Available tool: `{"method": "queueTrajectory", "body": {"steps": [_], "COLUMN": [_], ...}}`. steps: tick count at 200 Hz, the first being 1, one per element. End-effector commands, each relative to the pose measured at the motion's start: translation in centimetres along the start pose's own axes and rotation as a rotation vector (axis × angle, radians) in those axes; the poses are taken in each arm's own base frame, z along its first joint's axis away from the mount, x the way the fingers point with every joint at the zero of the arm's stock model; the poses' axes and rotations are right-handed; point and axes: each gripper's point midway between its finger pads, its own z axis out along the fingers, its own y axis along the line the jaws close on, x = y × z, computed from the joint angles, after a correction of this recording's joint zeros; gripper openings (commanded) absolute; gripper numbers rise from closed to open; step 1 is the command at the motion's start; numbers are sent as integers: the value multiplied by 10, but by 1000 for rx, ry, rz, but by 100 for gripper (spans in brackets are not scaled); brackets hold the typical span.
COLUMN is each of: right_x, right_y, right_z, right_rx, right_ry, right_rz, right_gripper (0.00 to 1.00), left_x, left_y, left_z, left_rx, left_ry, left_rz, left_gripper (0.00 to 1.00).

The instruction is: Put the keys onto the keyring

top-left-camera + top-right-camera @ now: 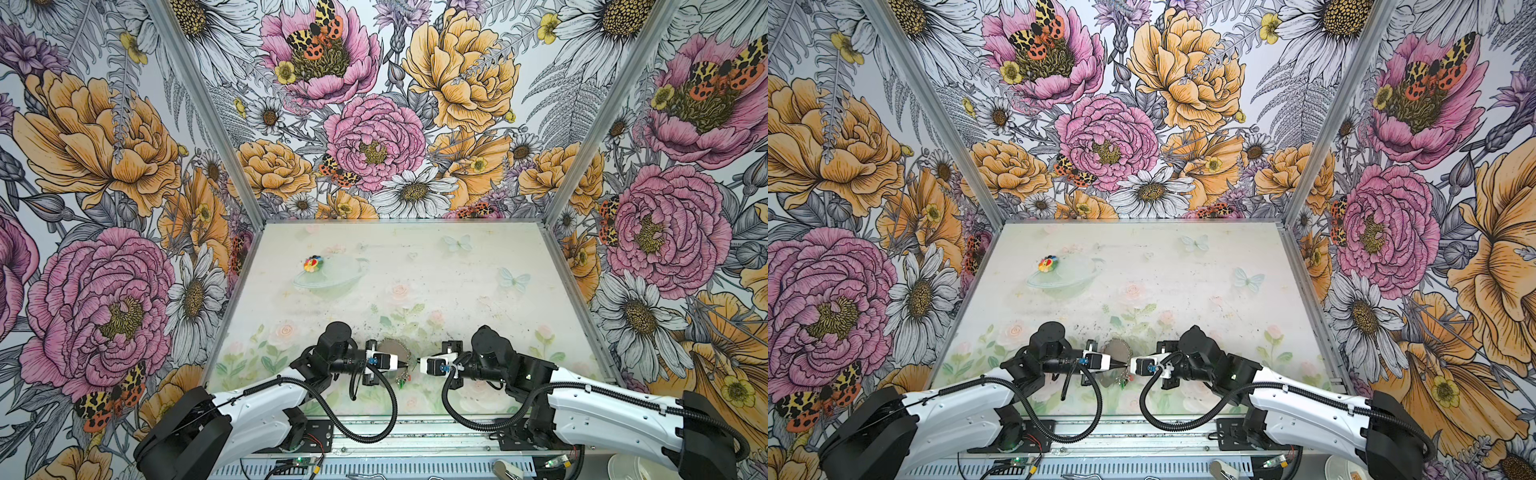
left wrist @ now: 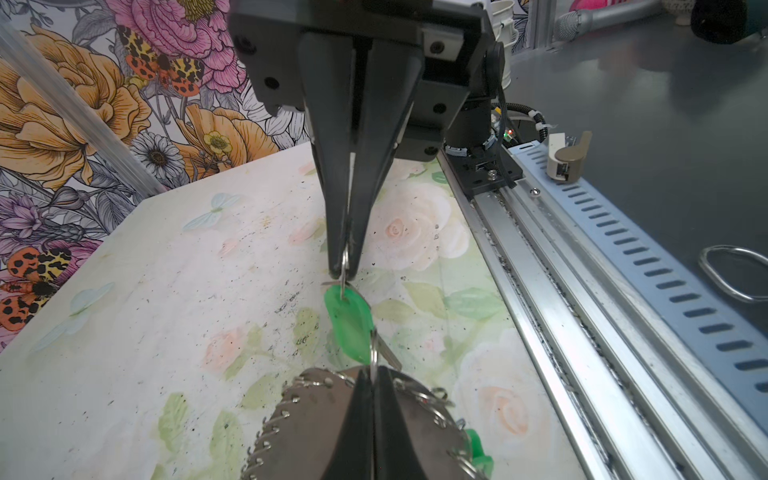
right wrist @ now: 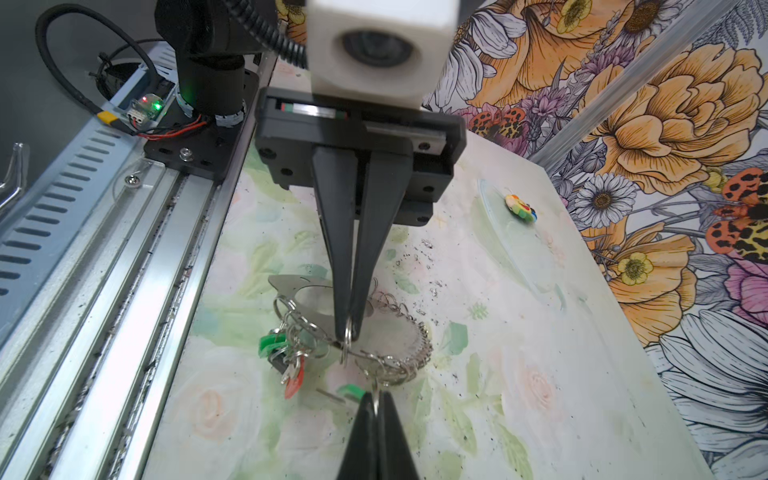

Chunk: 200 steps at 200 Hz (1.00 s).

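Tightly pressed together, the fingers of the right gripper (image 2: 343,270) pinch a small wire ring (image 2: 343,286) that runs through the green head of a key (image 2: 348,324). That key sits just beyond these tips, and its blade points toward the left gripper (image 2: 371,376). The left fingers are closed too, nipping a wire loop (image 2: 374,355) on the fringe of the keyring (image 2: 307,415). So the key lies in the short gap between the two sets of tips, with its head just beside the pinched loop. I cannot tell whether it touches the table (image 1: 457,270).

From the right wrist, the left gripper (image 3: 347,328) comes down over the keyring (image 3: 399,332) and holds the loop (image 3: 347,347) at the band's edge. The right gripper (image 3: 376,395) shows the key's head (image 3: 351,390) close against its tips. An other key (image 3: 272,345), also green-headed, hangs with a red tag (image 3: 295,382) from loops on the side of the keyring toward the rail.

In both top views the left gripper (image 1: 405,365) (image 1: 1123,365) and right gripper (image 1: 417,365) (image 1: 1130,365) meet almost nose to nose near the middle of the table's front edge. The keyring (image 1: 392,347) (image 1: 1119,349) lies under and just behind the left tips. A toy (image 1: 312,264) (image 1: 1047,263) sits well apart, toward the far left of the table.
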Motion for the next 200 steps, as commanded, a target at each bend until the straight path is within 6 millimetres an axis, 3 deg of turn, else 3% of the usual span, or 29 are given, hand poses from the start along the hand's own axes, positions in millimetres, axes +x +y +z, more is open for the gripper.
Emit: {"method": "queueTrajectory", "body": {"steps": [1,200], "right_x": [-9,-15], "right_y": [10,9], "right_z": [0,9], "right_rx": [-55,-71], "right_ry": [-44,-64], "right_rz": [-10,-20], "right_gripper": [0,0], "left_x": [-14,-18], "left_y": [1,0], "left_z": [0,1], "left_rx": [25,50], "left_ry": [-43,-60], "left_rz": [5,-14], "left_gripper": [0,0]}}
